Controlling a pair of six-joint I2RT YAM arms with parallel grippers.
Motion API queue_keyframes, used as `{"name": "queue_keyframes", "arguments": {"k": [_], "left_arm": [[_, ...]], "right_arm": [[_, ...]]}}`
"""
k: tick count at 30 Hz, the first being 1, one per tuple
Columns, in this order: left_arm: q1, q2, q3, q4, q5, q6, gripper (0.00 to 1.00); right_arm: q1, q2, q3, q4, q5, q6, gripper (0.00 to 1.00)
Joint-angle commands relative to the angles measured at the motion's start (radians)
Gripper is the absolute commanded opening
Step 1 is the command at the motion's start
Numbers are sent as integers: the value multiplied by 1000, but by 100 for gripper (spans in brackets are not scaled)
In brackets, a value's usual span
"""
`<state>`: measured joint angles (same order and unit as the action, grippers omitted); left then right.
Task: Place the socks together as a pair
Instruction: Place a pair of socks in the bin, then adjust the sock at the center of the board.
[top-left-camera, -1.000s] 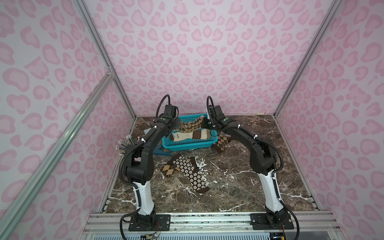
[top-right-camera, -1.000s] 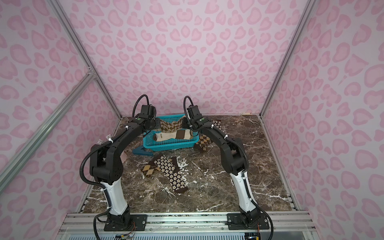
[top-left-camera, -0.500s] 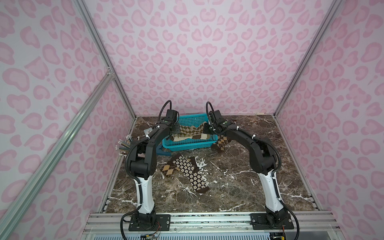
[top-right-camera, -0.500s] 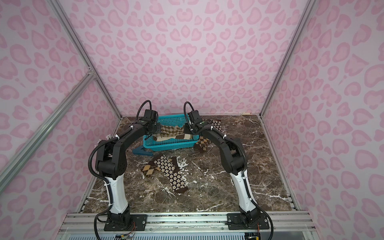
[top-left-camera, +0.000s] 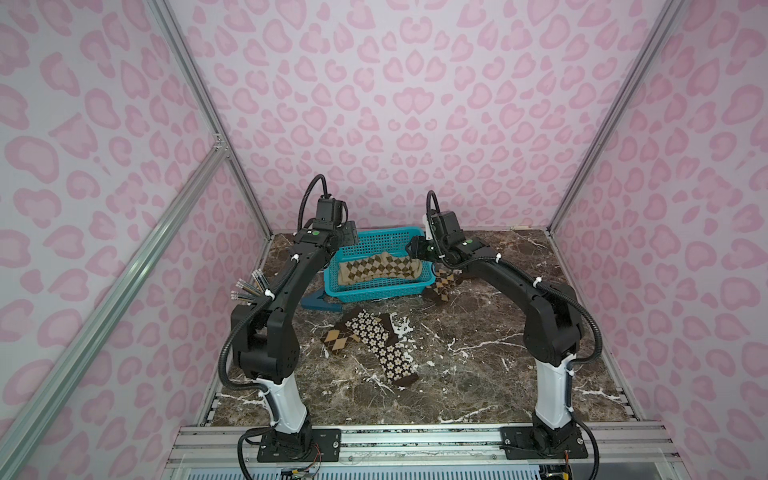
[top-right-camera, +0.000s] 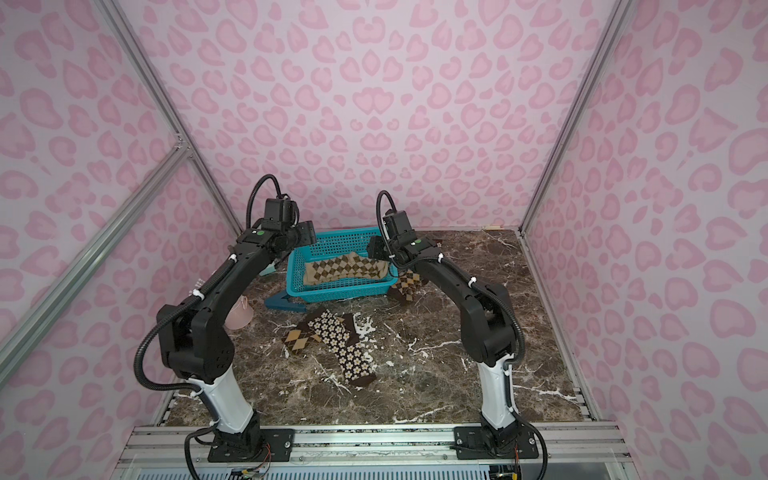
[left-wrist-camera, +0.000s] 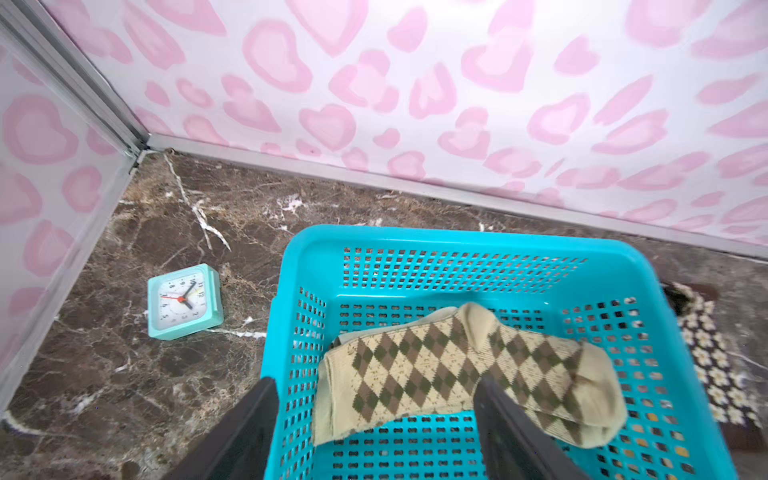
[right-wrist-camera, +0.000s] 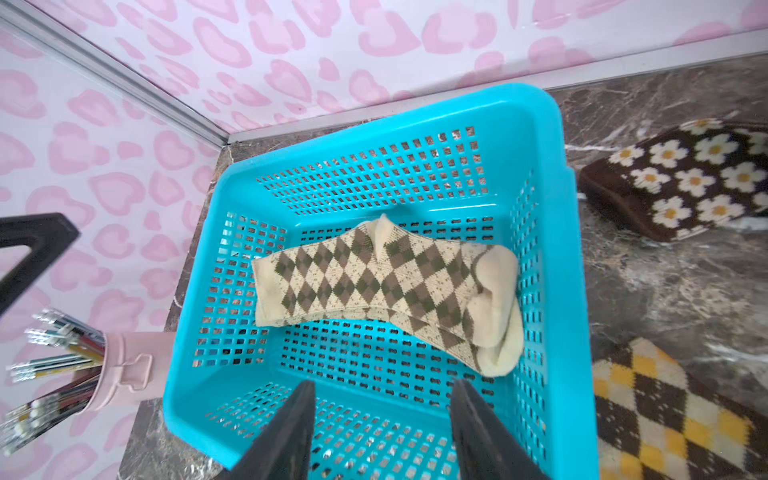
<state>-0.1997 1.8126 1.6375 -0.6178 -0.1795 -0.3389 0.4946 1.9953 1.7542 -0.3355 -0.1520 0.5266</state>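
While both arms bend in over the blue basket (top-left-camera: 374, 291) (top-right-camera: 345, 291) in the upper middle of both top views, the left gripper (left-wrist-camera: 376, 383) hangs above one end of it with its two black fingers (left-wrist-camera: 249, 428) spread wide and nothing between them. The right gripper (right-wrist-camera: 383, 383) hangs above the other end, its fingers (right-wrist-camera: 482, 432) likewise apart and empty. Below them, on the basket's mesh floor, lies the cream and olive diamond pair (left-wrist-camera: 449, 370) (right-wrist-camera: 374, 282) (top-left-camera: 376, 268), one sock stacked on its twin with the edges slightly offset. Its long axis runs across the frame in the top views, along the basket's length. The cuffs point to frame left, toward the left arm, and the plain cream toes point to frame right, toward the right arm, with the heels bulging toward the back wall. Outside the basket, just past its right end, a brown and yellow diamond sock (top-left-camera: 442, 286) (right-wrist-camera: 665, 415) lies on the marble table (top-left-camera: 478, 365), and a dark flowered sock (right-wrist-camera: 685, 183) lies beyond it, nearer the wall. In the middle of the top views a second flowered sock (top-left-camera: 384, 351) stretches slantwise from upper left to lower right, crossing over another brown diamond sock (top-left-camera: 336, 338) whose end sticks out at its left. A small mint clock (left-wrist-camera: 183, 301) sits on the table beside the basket on the left arm's side, and a pink cup of pencils (right-wrist-camera: 124, 370) (top-right-camera: 239, 313) stands near that arm.
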Motion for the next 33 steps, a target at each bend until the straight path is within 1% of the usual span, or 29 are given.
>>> {"name": "queue_keyframes", "arguments": {"k": [1, 2, 3, 5, 6, 9, 11, 13, 15, 17, 19, 20, 22, 23, 27, 29, 31, 33], "left_arm": [[-21, -102, -35, 19, 11, 3, 81], [-36, -138, -63, 23, 7, 13, 84], [-49, -174, -87, 21, -6, 18, 92], [-77, -257, -171, 23, -17, 20, 93], [-85, -292, -215, 28, -17, 14, 93], [-126, -409, -359, 50, -17, -18, 94], [-177, -472, -449, 51, -36, -34, 94], [-230, -519, -503, 31, -75, -59, 94], [-286, -562, -557, 25, -99, -81, 93], [-364, -609, -614, 15, -125, -97, 93], [-446, -649, -665, -2, -153, -110, 93], [-490, -666, -690, -22, -175, -121, 93], [-565, -689, -733, -37, -184, -139, 93], [-609, -695, -753, -36, -182, -147, 93], [-758, -665, -796, -32, -187, -160, 93], [-799, -638, -830, 2, -128, -156, 92], [-829, -606, -852, 31, -79, -148, 91], [-864, -558, -842, 18, -68, -139, 90]], "right_arm": [[-2, -112, -91, 38, -20, -24, 67], [-3, -158, -163, 61, -29, -40, 72], [-3, -215, -222, 79, -38, -54, 76], [1, -324, -374, 105, -49, -72, 81], [1, -374, -454, 113, -54, -72, 83], [26, -536, -674, 133, -103, -67, 84], [86, -614, -808, 128, -128, -68, 84], [168, -662, -910, 111, -117, -47, 84], [244, -704, -1011, 112, -96, 15, 83], [302, -764, -1124, 165, -84, 87, 83], [310, -834, -1212, 196, -61, 151, 83], [305, -871, -1244, 199, -39, 168, 83], [284, -943, -1289, 187, 25, 187, 85], [256, -973, -1303, 177, 30, 186, 89], [100, -1051, -1326, 133, -20, 139, 94], [22, -1075, -1320, 115, -60, 104, 95], [-34, -1086, -1310, 101, -96, 76, 95], [-65, -1086, -1293, 81, -107, 54, 95]]}}
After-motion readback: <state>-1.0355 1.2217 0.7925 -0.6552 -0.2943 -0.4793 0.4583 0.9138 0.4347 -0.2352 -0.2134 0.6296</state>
